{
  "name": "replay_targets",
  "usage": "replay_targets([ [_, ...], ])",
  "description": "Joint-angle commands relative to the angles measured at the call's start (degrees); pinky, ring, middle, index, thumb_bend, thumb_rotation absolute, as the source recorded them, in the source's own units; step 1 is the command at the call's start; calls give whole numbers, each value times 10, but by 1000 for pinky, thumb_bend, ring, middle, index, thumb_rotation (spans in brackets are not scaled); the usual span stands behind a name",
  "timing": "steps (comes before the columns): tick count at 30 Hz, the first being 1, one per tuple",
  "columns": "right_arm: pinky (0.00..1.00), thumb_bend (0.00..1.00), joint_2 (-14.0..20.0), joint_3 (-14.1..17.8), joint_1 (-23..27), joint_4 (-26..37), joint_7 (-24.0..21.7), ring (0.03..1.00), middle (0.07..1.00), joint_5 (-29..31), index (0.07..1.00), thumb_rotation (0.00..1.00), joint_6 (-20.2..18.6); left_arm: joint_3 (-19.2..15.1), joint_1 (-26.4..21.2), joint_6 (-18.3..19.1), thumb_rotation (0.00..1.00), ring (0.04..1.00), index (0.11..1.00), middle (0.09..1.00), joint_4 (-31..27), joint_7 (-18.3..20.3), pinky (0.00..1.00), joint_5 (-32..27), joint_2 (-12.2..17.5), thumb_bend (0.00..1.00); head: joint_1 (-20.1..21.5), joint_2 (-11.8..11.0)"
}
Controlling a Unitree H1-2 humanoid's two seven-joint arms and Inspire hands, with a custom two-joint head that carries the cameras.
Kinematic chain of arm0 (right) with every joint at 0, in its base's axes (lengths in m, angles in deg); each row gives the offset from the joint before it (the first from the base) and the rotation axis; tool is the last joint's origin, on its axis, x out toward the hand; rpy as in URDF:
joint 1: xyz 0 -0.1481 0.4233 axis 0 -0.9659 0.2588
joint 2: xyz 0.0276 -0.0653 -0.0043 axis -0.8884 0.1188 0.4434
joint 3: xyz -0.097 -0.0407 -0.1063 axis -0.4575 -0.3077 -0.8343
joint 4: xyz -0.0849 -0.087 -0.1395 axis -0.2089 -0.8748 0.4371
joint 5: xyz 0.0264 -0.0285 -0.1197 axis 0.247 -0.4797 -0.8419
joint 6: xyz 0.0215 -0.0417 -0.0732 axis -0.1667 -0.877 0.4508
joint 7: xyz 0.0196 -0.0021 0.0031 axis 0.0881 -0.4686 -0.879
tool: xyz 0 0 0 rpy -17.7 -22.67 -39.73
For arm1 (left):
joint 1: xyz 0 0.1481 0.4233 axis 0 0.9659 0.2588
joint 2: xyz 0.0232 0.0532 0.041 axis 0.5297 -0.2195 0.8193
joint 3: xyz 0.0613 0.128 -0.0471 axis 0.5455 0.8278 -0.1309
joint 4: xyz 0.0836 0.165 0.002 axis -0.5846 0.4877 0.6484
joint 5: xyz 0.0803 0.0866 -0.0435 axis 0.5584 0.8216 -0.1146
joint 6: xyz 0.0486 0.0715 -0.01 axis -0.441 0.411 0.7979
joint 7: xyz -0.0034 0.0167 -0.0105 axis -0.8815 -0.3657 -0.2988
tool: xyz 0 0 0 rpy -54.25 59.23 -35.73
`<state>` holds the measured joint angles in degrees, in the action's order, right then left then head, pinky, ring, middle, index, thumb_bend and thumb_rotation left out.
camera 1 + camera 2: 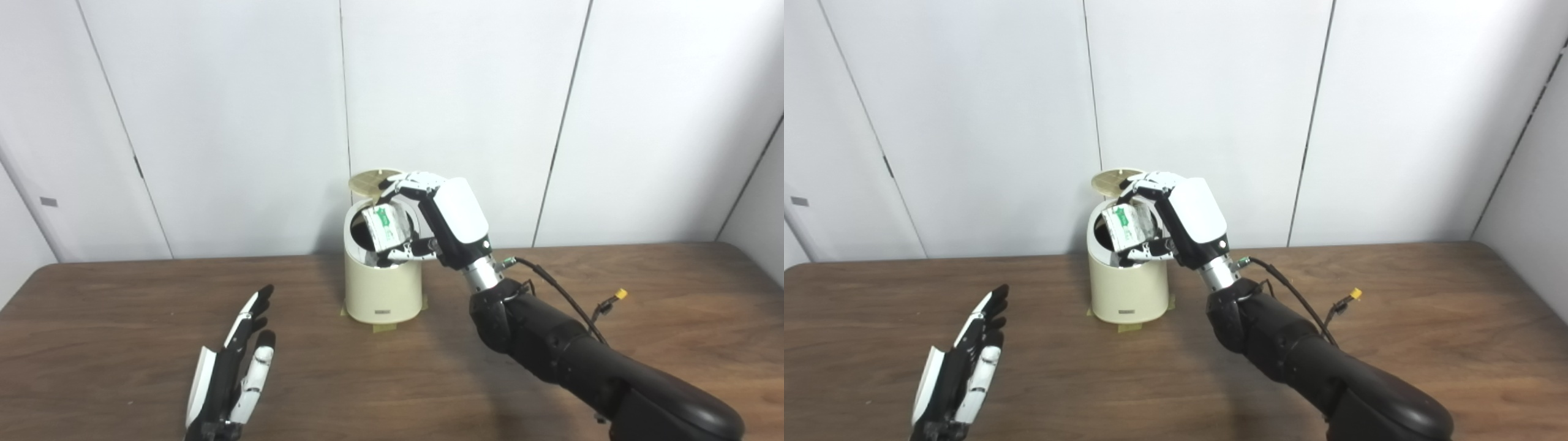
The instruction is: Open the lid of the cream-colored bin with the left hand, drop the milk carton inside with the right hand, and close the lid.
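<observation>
The cream-colored bin point(381, 288) stands at the table's middle back, its round lid point(370, 180) raised behind the dark opening. My right hand point(438, 217) hovers over the rim, shut on the white-and-green milk carton point(384, 228), which hangs tilted at the mouth of the bin. My left hand point(236, 367) lies low over the table at the front left, open, fingers stretched toward the bin and well apart from it.
The brown wooden table point(674, 294) runs to a white panelled wall behind the bin. Tape patches point(384, 327) sit at the bin's foot. A black cable with a yellow plug point(620, 294) hangs off my right forearm.
</observation>
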<state>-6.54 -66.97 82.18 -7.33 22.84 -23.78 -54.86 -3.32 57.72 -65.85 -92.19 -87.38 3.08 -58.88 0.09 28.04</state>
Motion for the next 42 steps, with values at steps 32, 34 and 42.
replay_targets([
  [32, 588, 650, 11, 43, 13, 44, 68, 678, 704, -17, 679, 507, 12, 15, 21, -8, 928, 923, 935, 945, 41, -6, 880, 10, -20, 396, 14, 1],
  [34, 595, 565, 16, 57, 0, 57, 82, 700, 733, -34, 722, 533, 12, 15, 20, -10, 927, 924, 937, 946, 44, -4, 882, 6, -18, 393, 17, -1],
  [42, 737, 513, 40, 114, -61, 130, 64, 936, 992, -23, 976, 558, 12, 13, 13, -19, 923, 930, 927, 942, 58, -9, 885, 9, -14, 360, 26, -3],
])
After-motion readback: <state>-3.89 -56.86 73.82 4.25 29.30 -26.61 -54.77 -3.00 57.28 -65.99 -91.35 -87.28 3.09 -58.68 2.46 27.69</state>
